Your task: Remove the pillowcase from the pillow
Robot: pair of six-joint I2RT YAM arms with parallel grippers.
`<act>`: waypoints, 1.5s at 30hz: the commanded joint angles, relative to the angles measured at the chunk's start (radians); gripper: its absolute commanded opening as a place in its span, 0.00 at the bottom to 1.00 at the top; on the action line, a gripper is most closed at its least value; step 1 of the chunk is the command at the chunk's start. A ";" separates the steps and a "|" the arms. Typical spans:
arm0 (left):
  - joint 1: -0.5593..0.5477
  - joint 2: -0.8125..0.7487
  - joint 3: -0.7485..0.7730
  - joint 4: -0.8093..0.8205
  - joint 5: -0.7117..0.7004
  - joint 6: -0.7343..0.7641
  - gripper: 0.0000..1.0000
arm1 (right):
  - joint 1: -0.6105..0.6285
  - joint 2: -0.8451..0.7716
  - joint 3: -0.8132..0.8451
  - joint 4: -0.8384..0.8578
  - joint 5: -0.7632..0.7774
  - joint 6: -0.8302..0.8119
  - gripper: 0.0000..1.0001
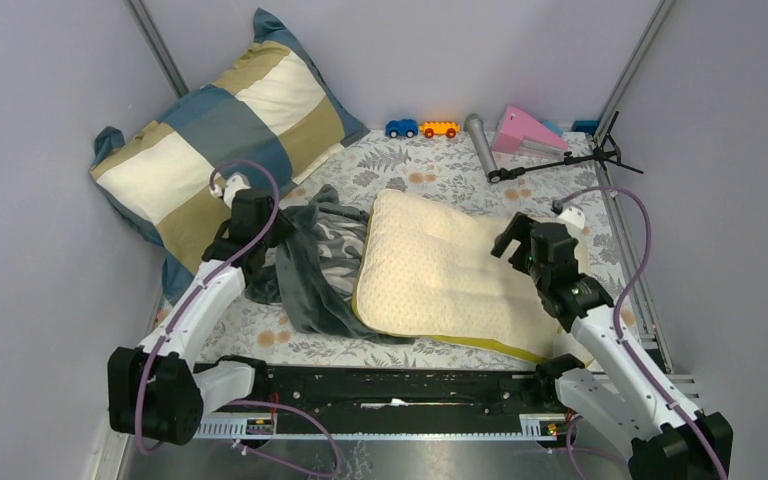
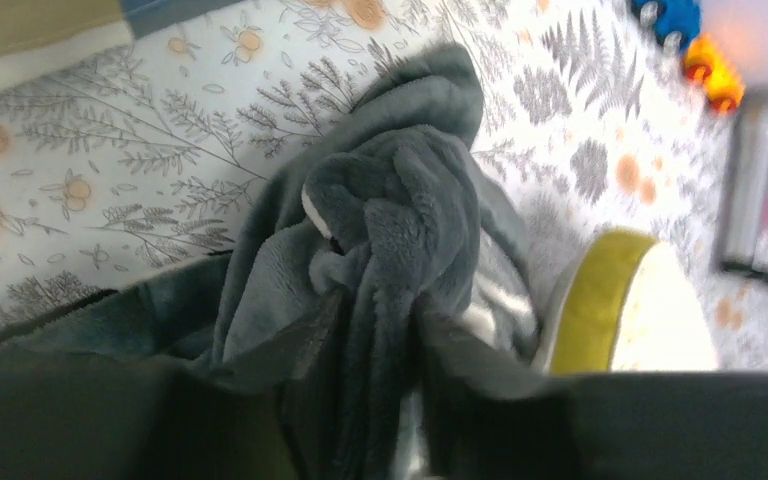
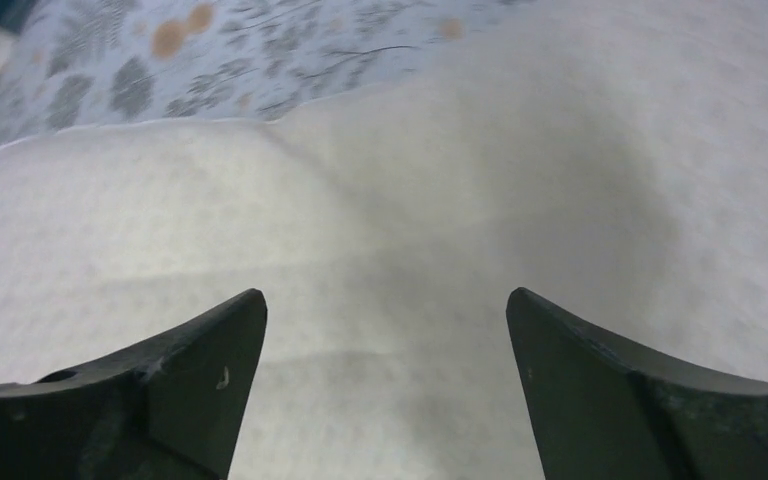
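Although the pillow (image 1: 450, 275) already lies almost wholly bare, the task looks nearly done | pillowcase (image 1: 320, 275) bunched at its 9 o'clock edge, one fold perhaps caught beneath | left gripper (image 1: 258, 238) pinches that fabric | right gripper (image 3: 385, 300) spread wide, empty, over the pillow.

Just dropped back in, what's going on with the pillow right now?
The left end effector has the grey pillowcase bunched in its grip, just left of the pillow. The pillow lies bare and looks to be out of the case. The right end effector hovers open above it, holding nothing.
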 commanded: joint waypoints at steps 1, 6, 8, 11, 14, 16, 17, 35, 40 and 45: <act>-0.071 -0.021 0.070 0.055 0.125 0.103 0.49 | -0.002 0.054 0.164 0.030 -0.310 -0.127 0.99; -0.271 -0.070 0.091 -0.035 -0.042 0.109 0.88 | 0.071 0.104 0.263 -0.018 -0.381 -0.144 1.00; -0.303 -0.070 0.093 -0.062 -0.045 0.099 0.91 | 0.176 0.146 0.303 -0.040 -0.305 -0.155 1.00; -0.338 -0.077 0.065 -0.072 -0.028 0.081 0.93 | 0.350 0.232 0.356 -0.050 -0.199 -0.160 0.99; -0.345 -0.102 -0.001 -0.043 0.021 0.082 0.94 | 0.458 0.331 0.389 -0.014 -0.187 -0.138 1.00; -0.345 -0.125 -0.048 -0.039 0.020 0.082 0.94 | 0.503 0.398 0.405 0.019 -0.202 -0.125 1.00; -0.345 -0.139 -0.069 -0.043 0.017 0.080 0.95 | 0.517 0.430 0.414 0.032 -0.211 -0.121 1.00; -0.343 -0.117 -0.304 0.055 0.056 -0.037 0.99 | 0.584 0.698 0.391 0.069 -0.091 -0.138 0.06; -0.343 -0.091 -0.311 0.071 0.047 -0.044 0.98 | 0.561 0.482 0.320 0.078 0.136 -0.140 0.00; -0.342 -0.117 -0.319 0.077 0.016 -0.060 0.94 | 0.393 0.250 0.241 0.091 0.219 -0.132 0.00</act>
